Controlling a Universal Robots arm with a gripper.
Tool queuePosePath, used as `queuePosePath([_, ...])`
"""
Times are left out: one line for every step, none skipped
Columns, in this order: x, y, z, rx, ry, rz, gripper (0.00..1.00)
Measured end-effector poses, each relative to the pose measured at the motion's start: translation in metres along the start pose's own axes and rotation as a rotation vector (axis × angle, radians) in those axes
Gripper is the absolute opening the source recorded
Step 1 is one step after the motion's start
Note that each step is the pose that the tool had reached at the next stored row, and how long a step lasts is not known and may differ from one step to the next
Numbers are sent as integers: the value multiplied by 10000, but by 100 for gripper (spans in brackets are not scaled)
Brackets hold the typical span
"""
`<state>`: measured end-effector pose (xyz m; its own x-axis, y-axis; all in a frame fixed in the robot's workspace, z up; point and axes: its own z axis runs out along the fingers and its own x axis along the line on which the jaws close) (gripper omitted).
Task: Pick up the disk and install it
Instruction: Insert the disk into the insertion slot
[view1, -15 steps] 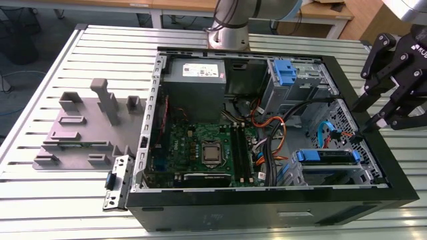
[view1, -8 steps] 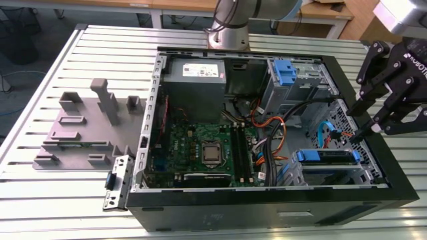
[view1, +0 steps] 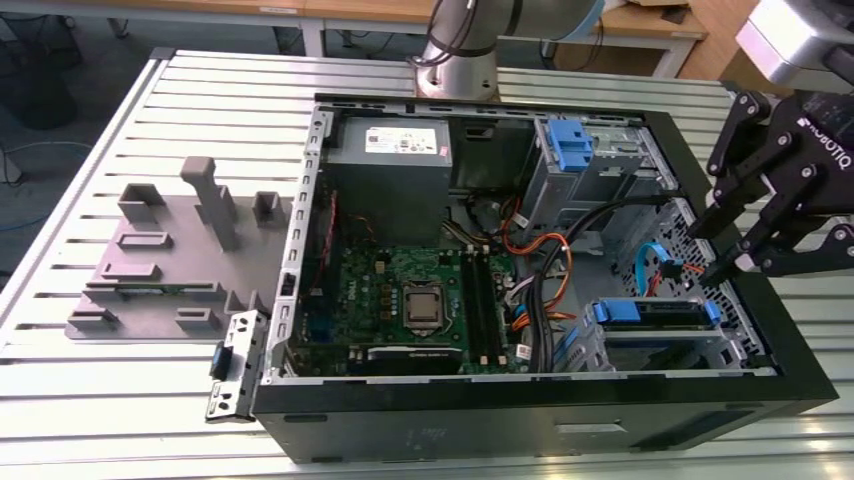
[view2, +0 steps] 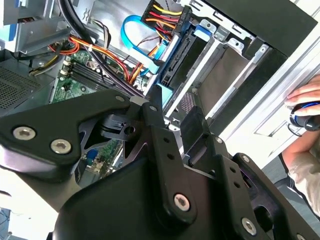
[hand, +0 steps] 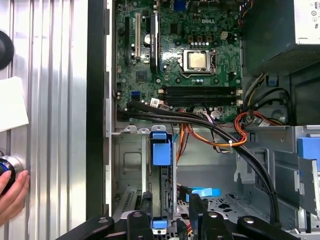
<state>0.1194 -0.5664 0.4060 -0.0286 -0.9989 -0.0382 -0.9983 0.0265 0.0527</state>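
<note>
One gripper (view1: 747, 225) is seen in the exterior view above the computer case (view1: 534, 420), fingers parted and empty. In the first wrist view, the disk (hand: 161, 155) is seated in its bay, directly ahead of the open fingers.

The claw (view1: 727, 255) is cut off by the exterior view's right edge. In the first wrist view, a hand (hand: 12, 192) is cropped, and the disk (hand: 161, 180) shows edge-on.

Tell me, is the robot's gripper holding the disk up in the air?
No. In the exterior view the gripper holds nothing, and the disk sits in its bay inside the computer case.
</note>
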Motion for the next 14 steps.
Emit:
queuePosePath([-8, 0, 10, 0, 0, 0, 42])
queuePosePath([-22, 0, 19, 0, -1, 1, 42])
queuePosePath([-37, -1, 29, 0, 0, 0, 42])
queuePosePath([-49, -1, 40, 0, -2, -1, 42])
queuePosePath([-59, -2, 53, 0, 0, -1, 42])
queuePosePath([-63, -5, 71, 0, -2, 0, 42])
queuePosePath([-62, -12, 91, -1, -5, -1, 42])
queuePosePath([-62, -21, 108, 0, -3, 0, 42])
queuePosePath([-62, -31, 124, 0, 0, 0, 42])
queuePosePath([-61, -38, 142, 0, 0, -1, 42])
queuePosePath([-61, -44, 160, 0, -1, 0, 42])
queuePosePath([-60, -49, 177, 0, -1, 0, 42])
queuePosePath([-60, -49, 181, 0, 0, 1, 42])
queuePosePath([-60, -49, 181, 0, 1, 1, 42])
